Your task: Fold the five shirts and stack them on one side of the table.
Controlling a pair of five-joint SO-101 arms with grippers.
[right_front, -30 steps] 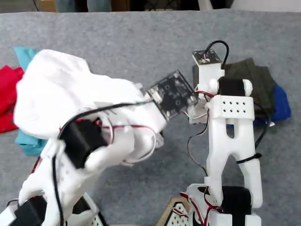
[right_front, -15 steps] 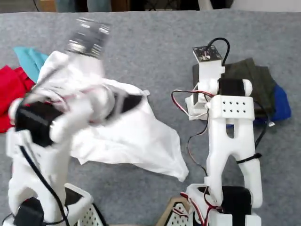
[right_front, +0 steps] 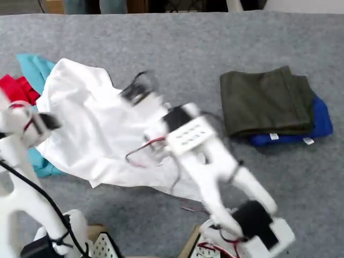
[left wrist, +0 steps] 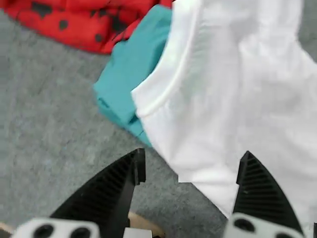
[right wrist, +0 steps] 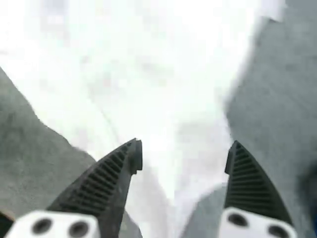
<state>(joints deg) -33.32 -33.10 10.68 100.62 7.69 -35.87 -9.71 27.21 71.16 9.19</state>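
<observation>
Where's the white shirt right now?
In the high view the white shirt lies crumpled on the table's left half, its left edge overlapping the teal shirt next to the red shirt.

The high camera sits fixed overhead and looks down across the grey surface (right_front: 215,37) from its near side, far enough off to take in most of it. The left wrist camera looks past the left pincer (left wrist: 193,157), close above the white shirt (left wrist: 237,89), teal shirt (left wrist: 129,79) and red shirt (left wrist: 79,20), all shared with the high view. The right wrist camera peers past the right pincer (right wrist: 184,146), very near that same white shirt.
</observation>
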